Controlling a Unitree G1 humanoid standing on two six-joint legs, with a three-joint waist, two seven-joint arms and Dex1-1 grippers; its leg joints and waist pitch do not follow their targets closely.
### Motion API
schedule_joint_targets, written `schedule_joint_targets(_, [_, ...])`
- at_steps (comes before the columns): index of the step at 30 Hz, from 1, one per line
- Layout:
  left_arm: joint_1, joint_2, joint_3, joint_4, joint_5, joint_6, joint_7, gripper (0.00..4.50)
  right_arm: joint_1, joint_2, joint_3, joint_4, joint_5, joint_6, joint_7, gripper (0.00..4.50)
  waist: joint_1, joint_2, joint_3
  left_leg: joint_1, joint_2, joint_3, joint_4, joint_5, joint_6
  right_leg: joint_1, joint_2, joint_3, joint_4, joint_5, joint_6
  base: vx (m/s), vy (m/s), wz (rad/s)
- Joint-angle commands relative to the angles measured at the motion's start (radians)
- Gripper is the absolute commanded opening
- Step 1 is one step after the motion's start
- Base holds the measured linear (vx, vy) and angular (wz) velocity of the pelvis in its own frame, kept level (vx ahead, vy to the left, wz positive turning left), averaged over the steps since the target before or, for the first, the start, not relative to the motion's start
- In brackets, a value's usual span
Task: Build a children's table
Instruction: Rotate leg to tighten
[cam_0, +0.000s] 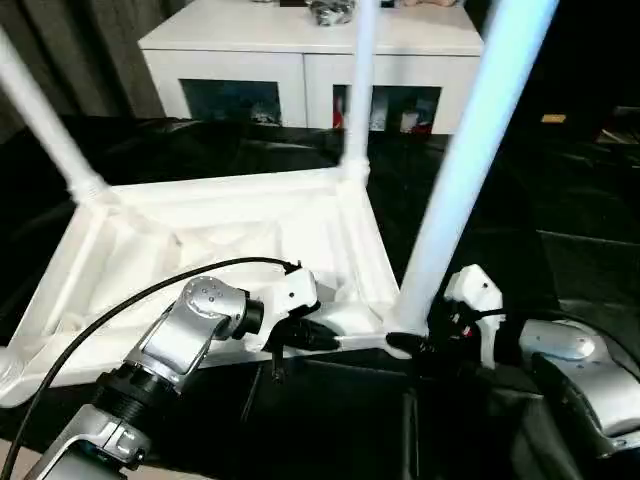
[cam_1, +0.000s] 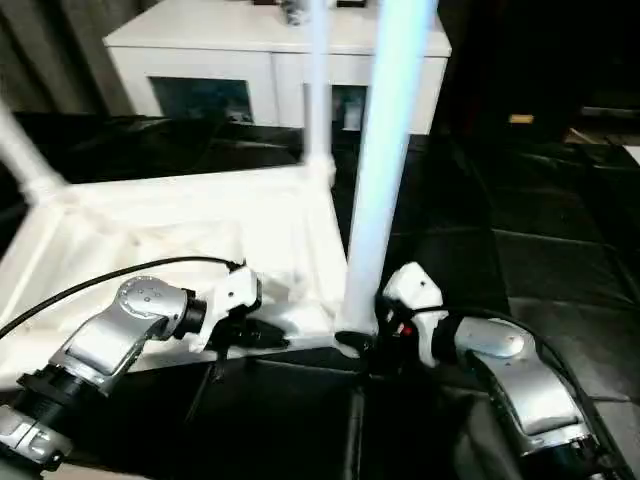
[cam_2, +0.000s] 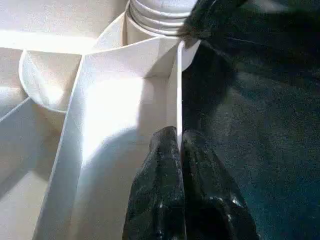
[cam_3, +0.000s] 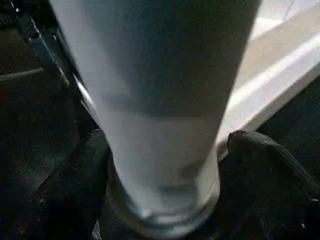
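Observation:
The children's table lies upside down: its white ribbed tabletop (cam_0: 200, 240) rests on a black surface. Three white tube legs stand in its corner sockets, at the near right (cam_0: 470, 150), the far right (cam_0: 358, 90) and the far left (cam_0: 40, 110). My left gripper (cam_2: 179, 142) is shut on the thin near rim wall of the tabletop, close to the near-right socket. My right gripper (cam_0: 410, 345) stands open around the base of the near-right leg (cam_3: 160, 125). One black finger (cam_3: 265, 170) shows on each side of the leg.
A white cabinet (cam_0: 300, 50) with glass-fronted shelves stands behind the tabletop. Black padded flooring (cam_0: 560, 250) lies to the right and front. A black cable (cam_0: 120, 300) arcs over my left forearm.

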Motion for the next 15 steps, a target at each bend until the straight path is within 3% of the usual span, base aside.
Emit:
schedule_joint_targets(1, [0.010,0.003,-0.033,-0.009,-0.007,0.008,-0.043,0.00,-0.025,-0.002,-0.001,0.004,0.003,0.010,0.001,3.94,-0.001,-0.010,-0.043,0.006,0.055,-0.016,-0.079,-0.169,0.077,0.044,-0.055,0.044,-0.059,-0.080,-0.282,0.000,0.000,0.00])
schedule_joint_targets(5, [0.016,0.007,-0.034,-0.020,-0.007,0.016,-0.052,0.00,-0.028,-0.006,0.019,0.014,-0.015,0.012,0.018,3.56,-0.001,-0.012,-0.046,0.005,0.053,-0.016,-0.073,-0.125,0.095,0.046,-0.055,0.043,-0.053,-0.024,-0.290,0.000,0.000,0.00])
schedule_joint_targets(15, [0.015,0.012,-0.040,-0.024,-0.004,0.030,-0.056,0.00,-0.023,-0.004,0.027,0.022,-0.024,0.019,0.030,2.83,-0.002,-0.011,-0.045,0.005,0.053,-0.016,-0.073,-0.134,0.095,0.047,-0.054,0.042,-0.053,-0.040,-0.291,0.000,0.000,0.00])
